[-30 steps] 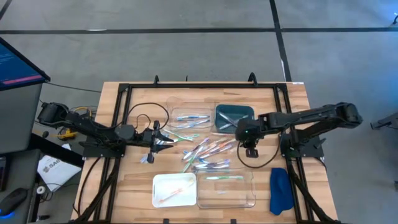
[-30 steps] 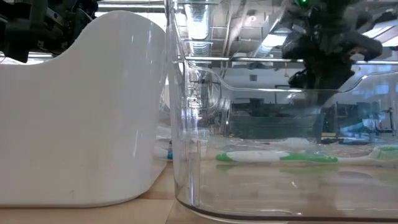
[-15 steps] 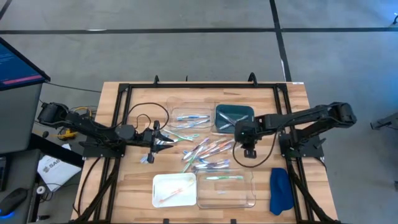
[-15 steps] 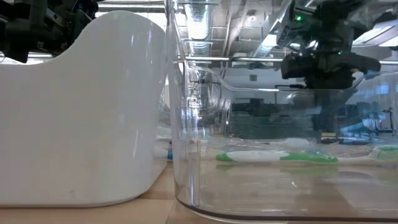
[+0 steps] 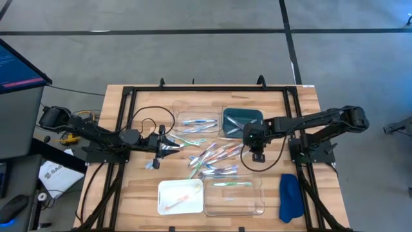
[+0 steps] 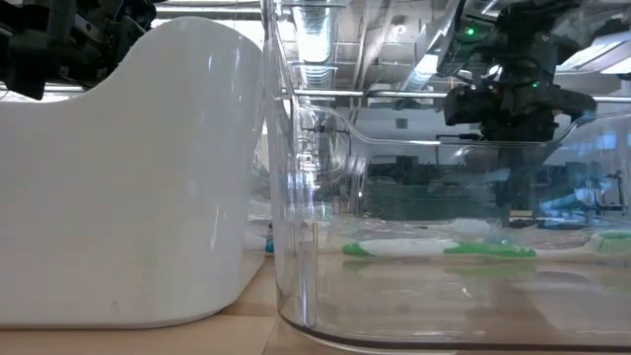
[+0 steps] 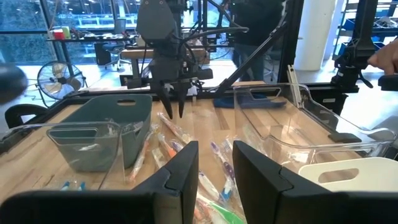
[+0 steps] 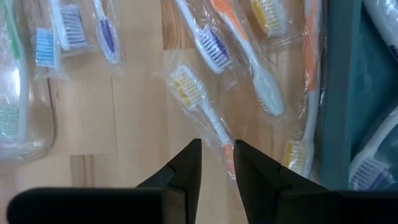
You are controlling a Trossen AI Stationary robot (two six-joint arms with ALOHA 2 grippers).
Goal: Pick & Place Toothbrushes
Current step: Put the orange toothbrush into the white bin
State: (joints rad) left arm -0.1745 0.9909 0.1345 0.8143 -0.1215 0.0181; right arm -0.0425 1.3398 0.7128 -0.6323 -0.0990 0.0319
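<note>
Several toothbrushes (image 5: 212, 158) in clear wrappers lie loose on the wooden table's middle. My right gripper (image 5: 253, 149) points steeply down over the pile's right end, beside the teal tray (image 5: 242, 113). In the right wrist view my right gripper (image 8: 217, 163) is open by a narrow gap. A wrapped white-and-orange toothbrush (image 8: 208, 115) runs toward that gap; the left wrist view shows my right gripper (image 7: 174, 111) just above the brushes. My left gripper (image 5: 175, 147) waits at the pile's left, level and narrowly open, with nothing in it (image 7: 216, 162).
A clear tray (image 5: 182, 116) with a few brushes stands at the far middle. A white tray (image 5: 164, 193) and a clear tray (image 5: 257, 203) holding a green toothbrush (image 5: 232, 184) stand at the near edge. A blue cloth (image 5: 290, 196) lies near right. Black frame rails border the table.
My right gripper has come down toward the right end of the toothbrush pile and shifted a little toward the table's left, then held still. Its finger gap looks unchanged. No toothbrush has moved.
</note>
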